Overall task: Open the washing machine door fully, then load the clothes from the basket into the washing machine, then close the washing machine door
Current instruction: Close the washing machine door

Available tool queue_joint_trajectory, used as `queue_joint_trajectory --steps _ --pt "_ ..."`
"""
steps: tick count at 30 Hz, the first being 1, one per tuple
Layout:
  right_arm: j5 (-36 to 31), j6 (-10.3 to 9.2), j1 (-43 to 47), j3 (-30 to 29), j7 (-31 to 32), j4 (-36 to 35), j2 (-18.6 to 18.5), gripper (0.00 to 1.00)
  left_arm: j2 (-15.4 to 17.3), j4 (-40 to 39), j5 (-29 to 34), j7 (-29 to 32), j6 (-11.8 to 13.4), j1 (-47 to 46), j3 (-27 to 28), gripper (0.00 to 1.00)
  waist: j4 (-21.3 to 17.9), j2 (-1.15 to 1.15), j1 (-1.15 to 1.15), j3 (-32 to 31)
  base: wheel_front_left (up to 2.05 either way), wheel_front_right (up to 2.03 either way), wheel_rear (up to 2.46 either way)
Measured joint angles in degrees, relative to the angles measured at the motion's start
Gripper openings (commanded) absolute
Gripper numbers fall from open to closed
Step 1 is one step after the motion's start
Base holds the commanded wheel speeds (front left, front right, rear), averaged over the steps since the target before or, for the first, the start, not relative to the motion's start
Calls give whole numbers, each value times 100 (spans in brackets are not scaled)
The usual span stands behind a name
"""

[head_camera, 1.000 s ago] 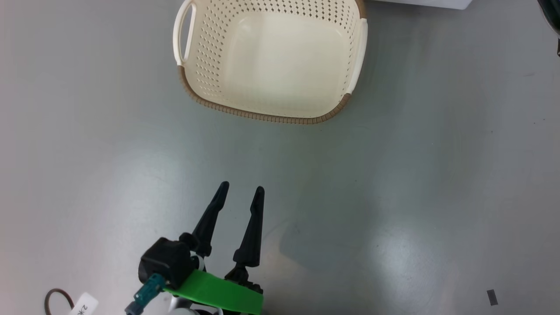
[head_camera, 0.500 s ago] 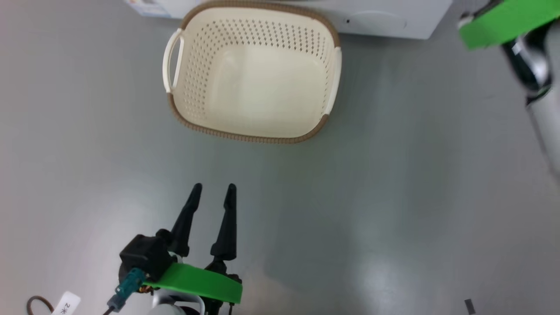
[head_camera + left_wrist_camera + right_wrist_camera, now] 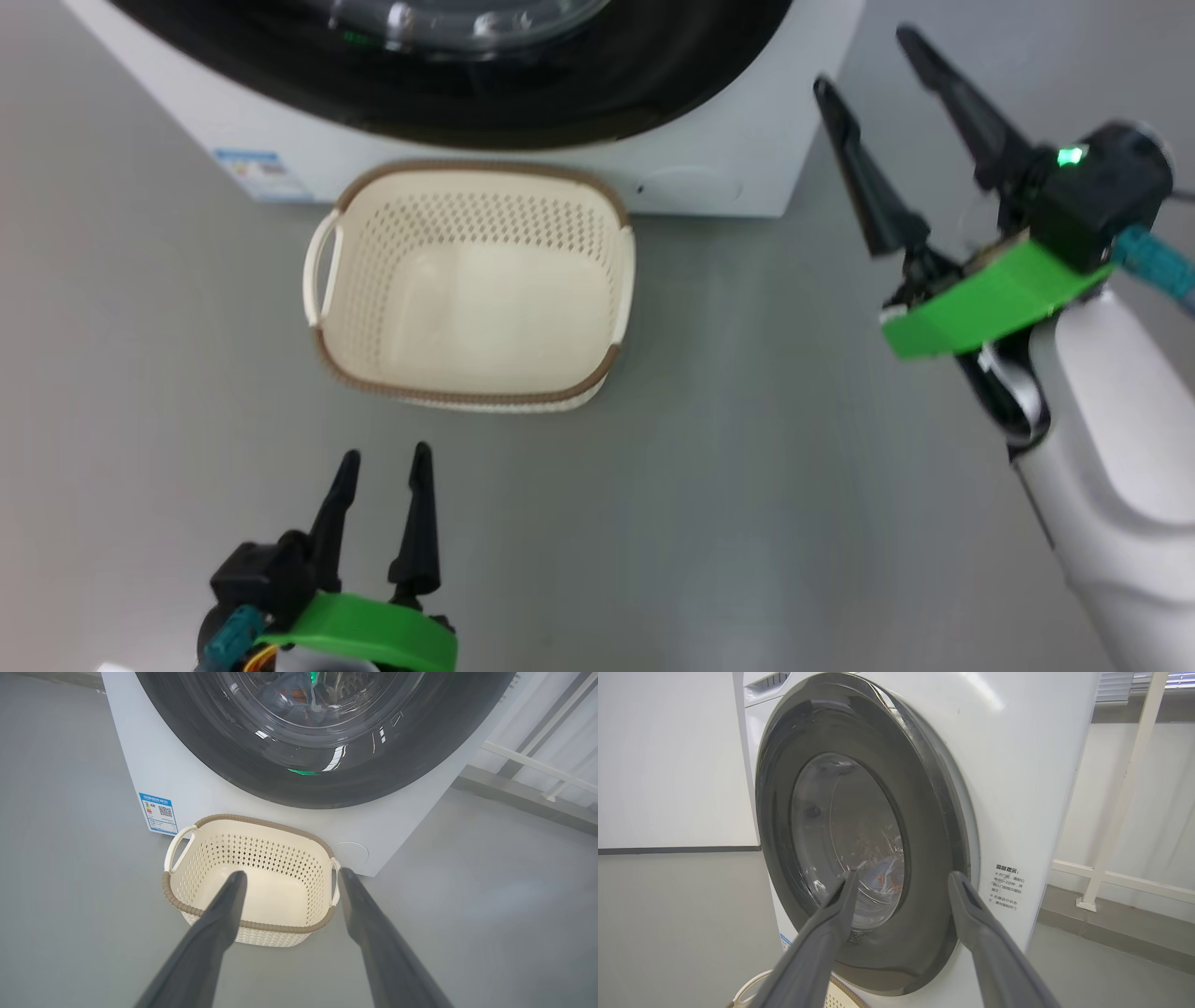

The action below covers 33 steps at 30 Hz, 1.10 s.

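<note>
Judging by the empty basket just near the machine, with clothes behind the seemingly shut door, the task looks finished; left gripper and right gripper both gape, holding nothing.

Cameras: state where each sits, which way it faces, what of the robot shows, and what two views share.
Head view: on the head, facing down at floor, basket and the foot of the washing machine; left pincer low left, right pincer and forearm at right.
Left wrist view: on the left wrist, facing over the basket toward the door; its own fingers.
Right wrist view: on the right wrist, facing the closed door side-on; its own fingers.
Shared: both wrist views show clothes behind the door glass.
</note>
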Motion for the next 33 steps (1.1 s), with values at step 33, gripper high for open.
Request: queue_joint_trajectory --steps 33 --pt "-482 0 4464 -1426 26 -1395 768 100 22 196 235 0 -174 1257 625 100 -1323 0 0 -2221 0 0 0"
